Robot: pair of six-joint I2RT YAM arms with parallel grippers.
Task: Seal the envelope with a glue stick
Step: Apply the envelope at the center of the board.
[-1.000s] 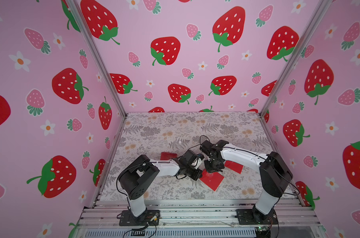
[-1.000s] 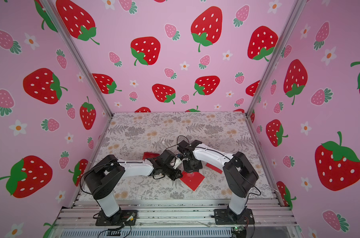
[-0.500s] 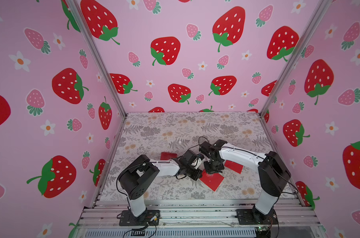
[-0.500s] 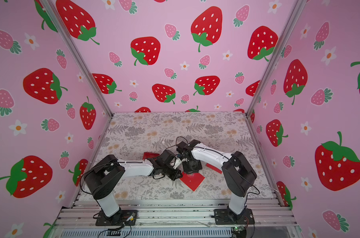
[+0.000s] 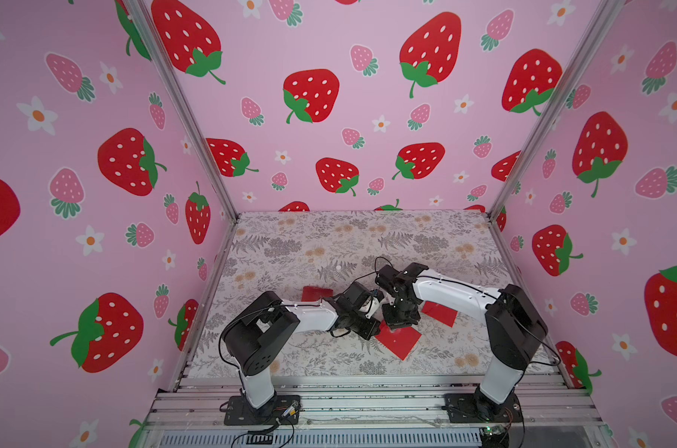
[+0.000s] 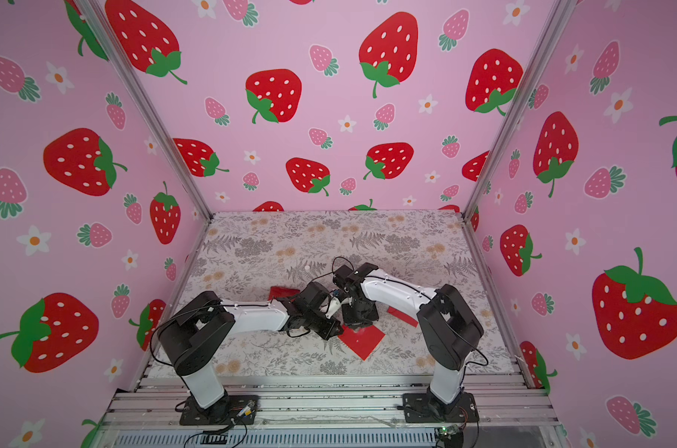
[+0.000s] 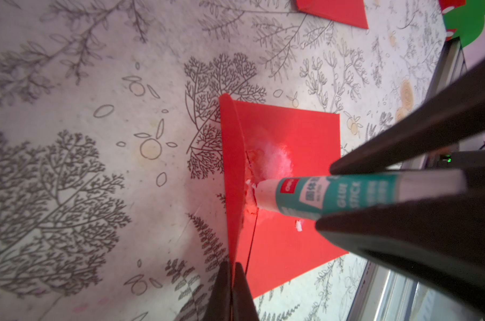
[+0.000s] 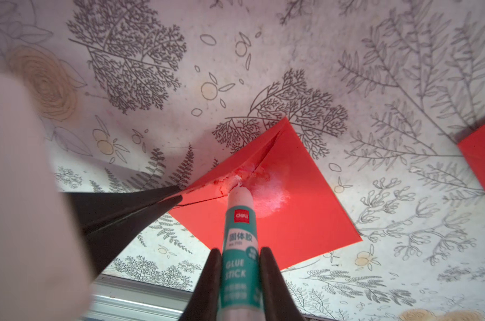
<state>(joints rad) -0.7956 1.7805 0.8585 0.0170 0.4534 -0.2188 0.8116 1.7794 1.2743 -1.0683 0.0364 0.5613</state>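
A red envelope [image 5: 400, 343] [image 6: 364, 343] lies flat near the table's front middle. Its flap [image 7: 231, 172] is lifted upright, and my left gripper [image 7: 231, 278] [image 5: 369, 329] is shut on the flap's edge. My right gripper [image 8: 240, 266] [image 5: 399, 320] is shut on the glue stick [image 8: 239, 236] [image 7: 333, 194], a white tube with a teal label. The tube's white tip touches the envelope body just under the flap's fold. A white glue smear [image 8: 269, 191] [image 7: 277, 161] spreads there.
Two more red envelopes lie on the floral table: one [image 5: 316, 293] behind the left arm, one [image 5: 439, 313] under the right arm. A small white thing [image 5: 338, 267] sits farther back. Pink strawberry walls close three sides; a metal rail [image 5: 367, 391] runs along the front.
The right wrist has edged very slightly sideways with the glue stick on the envelope. The left arm holds the flap in the same place.
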